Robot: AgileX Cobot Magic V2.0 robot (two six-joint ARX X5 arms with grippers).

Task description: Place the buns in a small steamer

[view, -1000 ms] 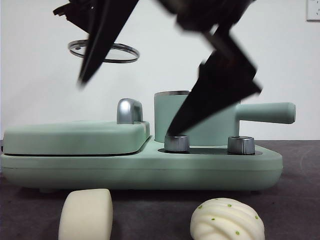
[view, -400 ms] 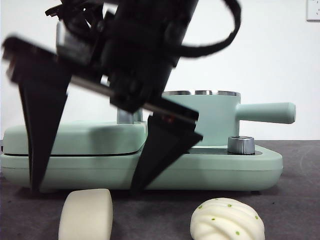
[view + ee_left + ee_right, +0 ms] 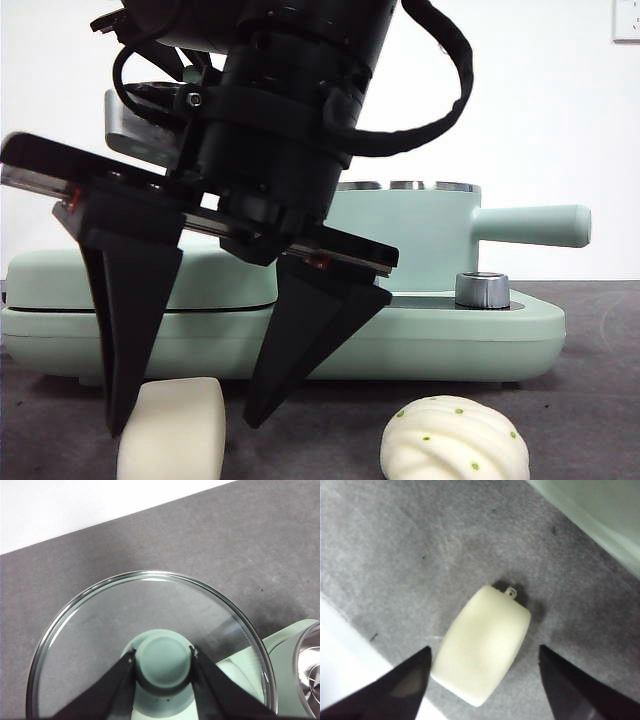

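Buns are lying on the near table: the plain bun (image 3: 172, 428) at left, the speckled bun (image 3: 454, 440) right. Right gripper (image 3: 185, 418) is hanging wide open, straddling the plain bun without touching. Left gripper (image 3: 162, 661) is clamping the lid knob (image 3: 164, 656) of the glass lid (image 3: 100, 625). Steamer (image 3: 420, 240) is standing behind, uncovered.
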